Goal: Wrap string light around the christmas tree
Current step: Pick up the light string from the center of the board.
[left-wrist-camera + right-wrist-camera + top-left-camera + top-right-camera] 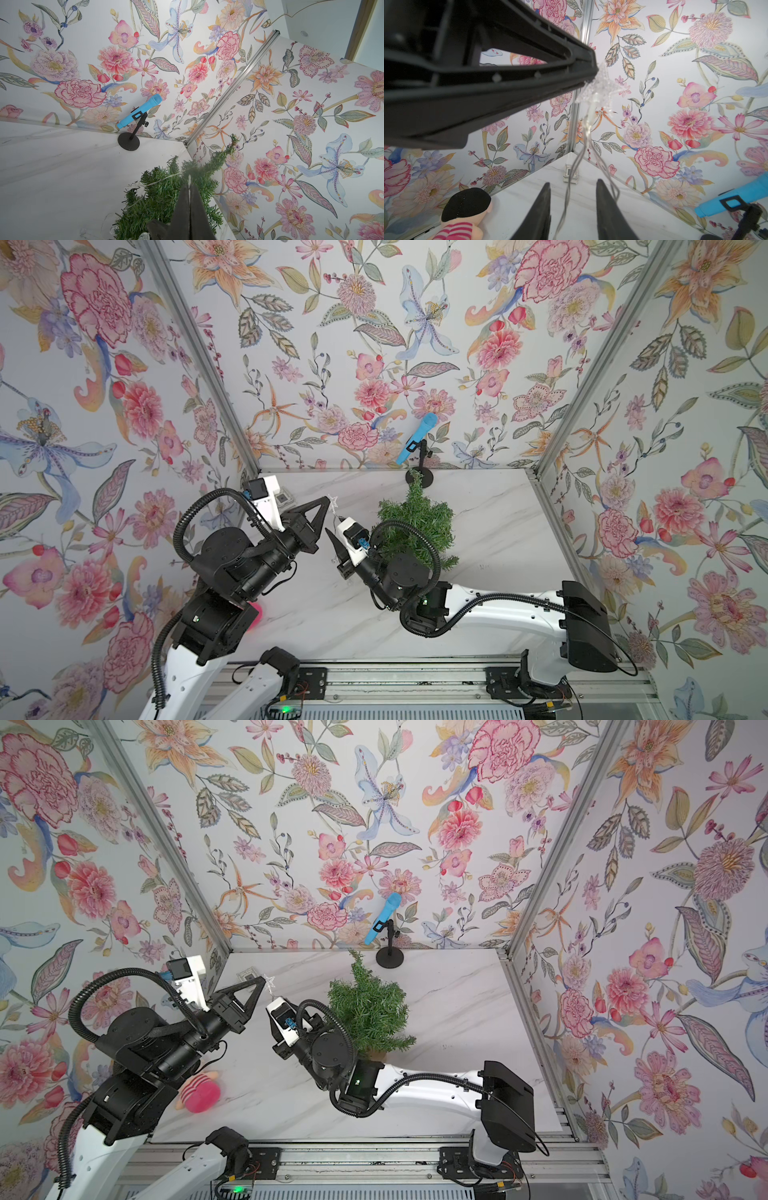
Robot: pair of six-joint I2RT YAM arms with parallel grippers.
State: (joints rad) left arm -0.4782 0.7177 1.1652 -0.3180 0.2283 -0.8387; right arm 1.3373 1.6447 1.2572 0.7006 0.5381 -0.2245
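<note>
Top views overhead; wrist views close, low, sharing microphone (138,112).

No text, label, brand, number or sign can be read in any of the four views.

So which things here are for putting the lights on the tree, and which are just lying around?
For the job:
- string light, its star pinched in the shut left gripper
- tree
- right gripper, open, with the light hanging through it

Just lying about:
- blue microphone on its stand
- striped doll
</note>
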